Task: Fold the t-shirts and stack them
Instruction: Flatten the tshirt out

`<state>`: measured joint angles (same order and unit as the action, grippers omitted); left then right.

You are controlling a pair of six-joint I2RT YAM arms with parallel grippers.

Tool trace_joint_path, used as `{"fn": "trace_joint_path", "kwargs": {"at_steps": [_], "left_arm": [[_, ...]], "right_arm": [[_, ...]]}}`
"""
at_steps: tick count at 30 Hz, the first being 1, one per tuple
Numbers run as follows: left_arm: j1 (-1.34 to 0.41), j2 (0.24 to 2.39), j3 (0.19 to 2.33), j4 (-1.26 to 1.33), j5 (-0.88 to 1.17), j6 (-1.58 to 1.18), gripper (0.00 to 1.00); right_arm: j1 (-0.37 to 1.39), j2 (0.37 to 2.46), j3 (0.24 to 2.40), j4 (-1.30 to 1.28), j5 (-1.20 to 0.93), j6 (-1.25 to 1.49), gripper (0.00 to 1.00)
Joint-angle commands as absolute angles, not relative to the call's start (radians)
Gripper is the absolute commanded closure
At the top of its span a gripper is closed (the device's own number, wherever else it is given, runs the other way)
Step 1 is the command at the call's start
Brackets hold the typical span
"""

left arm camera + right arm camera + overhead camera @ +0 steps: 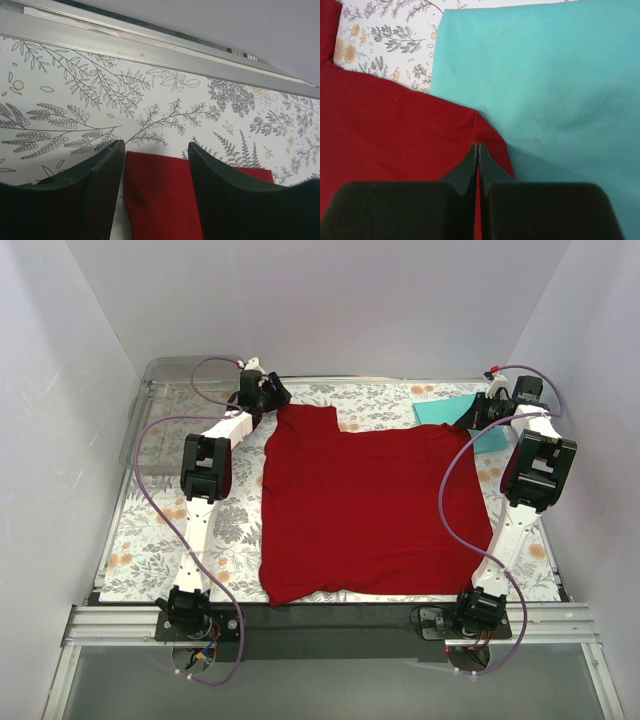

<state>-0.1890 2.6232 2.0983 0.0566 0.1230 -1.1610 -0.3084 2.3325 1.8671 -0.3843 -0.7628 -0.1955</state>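
On floral mat (140, 540), one red t-shirt (370, 510), one teal t-shirt (440, 411)

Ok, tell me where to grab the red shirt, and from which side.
I'd grip the dark red t-shirt at its far-left corner edge, coming in low and slanted from the left. It lies flat on the floral mat, so only a thin edge can be pinched. The left hand straddles that edge with open jaws.

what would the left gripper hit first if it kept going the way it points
Probably the dark red t-shirt, whose edge lies between the left gripper's open fingers; floral mat just beyond. Depth is unclear.
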Motion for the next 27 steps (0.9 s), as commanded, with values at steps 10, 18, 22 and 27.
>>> {"fn": "trace_joint_path", "kwargs": {"at_steps": [10,18,22,27], "left_arm": [[-0.183,2.64,2.154,-0.02,0.15,-1.154,0.64],[-0.183,2.623,2.134,-0.054,0.129,-1.114,0.64],[-0.183,2.618,2.126,-0.077,0.121,-1.08,0.64],[-0.186,2.625,2.134,-0.116,0.107,-1.048,0.65]], "right_arm": [[-0.318,2.273,1.878,-0.356,-0.782,-0.189,0.99],[-0.319,2.276,1.882,-0.356,-0.79,-0.183,0.99],[-0.319,2.275,1.884,-0.356,-0.79,-0.181,0.99],[-0.319,2.276,1.887,-0.356,-0.793,-0.173,0.99]]}}
